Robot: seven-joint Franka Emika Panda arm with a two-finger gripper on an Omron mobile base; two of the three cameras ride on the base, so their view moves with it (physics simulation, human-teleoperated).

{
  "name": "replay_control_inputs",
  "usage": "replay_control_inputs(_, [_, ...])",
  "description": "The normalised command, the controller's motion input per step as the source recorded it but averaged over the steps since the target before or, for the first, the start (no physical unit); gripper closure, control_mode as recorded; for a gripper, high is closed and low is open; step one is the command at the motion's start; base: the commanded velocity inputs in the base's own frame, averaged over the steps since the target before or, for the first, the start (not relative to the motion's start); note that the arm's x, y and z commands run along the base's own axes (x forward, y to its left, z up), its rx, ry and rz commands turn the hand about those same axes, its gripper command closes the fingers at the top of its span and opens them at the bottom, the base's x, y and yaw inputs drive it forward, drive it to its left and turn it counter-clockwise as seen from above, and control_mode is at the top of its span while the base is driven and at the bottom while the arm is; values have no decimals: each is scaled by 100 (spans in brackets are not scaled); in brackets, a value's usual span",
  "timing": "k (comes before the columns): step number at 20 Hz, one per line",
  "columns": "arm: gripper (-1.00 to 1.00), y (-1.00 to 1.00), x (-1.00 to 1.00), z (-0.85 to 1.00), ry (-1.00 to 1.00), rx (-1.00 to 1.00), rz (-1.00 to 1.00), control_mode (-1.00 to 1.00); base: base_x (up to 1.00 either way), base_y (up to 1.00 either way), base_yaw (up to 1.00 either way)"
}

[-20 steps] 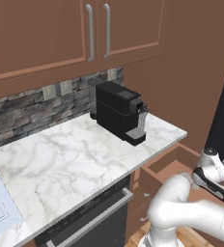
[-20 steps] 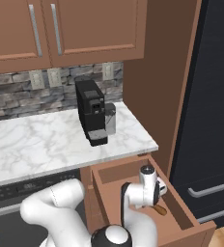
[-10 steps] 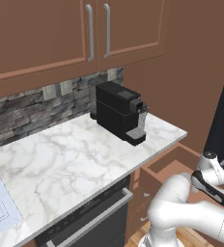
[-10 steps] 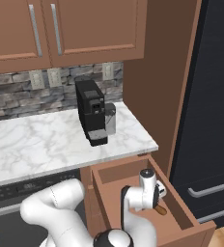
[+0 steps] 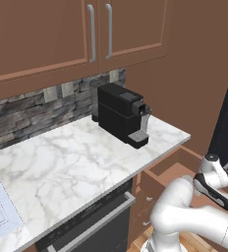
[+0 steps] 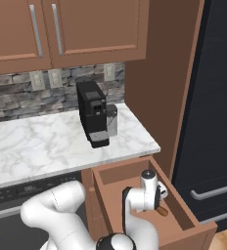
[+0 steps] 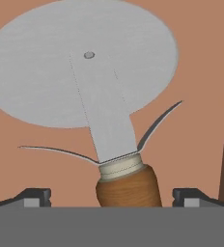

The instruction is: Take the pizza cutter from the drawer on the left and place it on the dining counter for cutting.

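Dark refrigerator [image 6: 218, 122]: tall, matte black panels with silver bar handles, standing to one side of the claw beyond a brown wooden side panel.

Wall cabinets [image 5: 76, 34]: brown wood, framed doors, vertical silver handles, high above the claw.

Surface [image 5: 71, 162]: white marble with grey veining, smooth, above and behind the claw; backed by rough grey stacked-stone tiling [image 5: 32, 115].

Coffee machine [image 6: 92, 113]: black, boxy, upright on the marble surface near its edge, above and behind the claw.

Drawer [image 6: 181, 215]: brown wood, shallow, rectangular, pulled open beneath the surface. The arm reaches down into it; its walls enclose the claw on all sides.

Pizza cutter [image 7: 94, 91]: lies flat on the drawer floor directly ahead of the claw. Round, flat, silver-grey wheel blade with a small hub rivet, a tapering grey shank, two thin curved guard wings, a pale collar, and a rounded brown wooden handle, whose end shows beside the wrist in the right base view.

Claw [image 7: 111, 195]: two small dark fingertips [image 7: 34, 195] spread wide, one on either side of the wooden handle, neither touching it; nothing held.
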Motion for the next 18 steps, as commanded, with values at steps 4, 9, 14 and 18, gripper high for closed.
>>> replay_control_inputs(4, [-100, 0, 0, -1, 0, 0, 0, -100, 0, 0, 0])
replay_control_inputs(9, [-100, 0, 0, 0, 0, 0, 0, -100, 0, 0, 0])
replay_control_inputs(14, [100, 0, 0, 0, 0, 0, 0, -100, 0, 0, 0])
replay_control_inputs(18, [100, 0, 0, 0, 0, 0, 0, -100, 0, 0, 0])
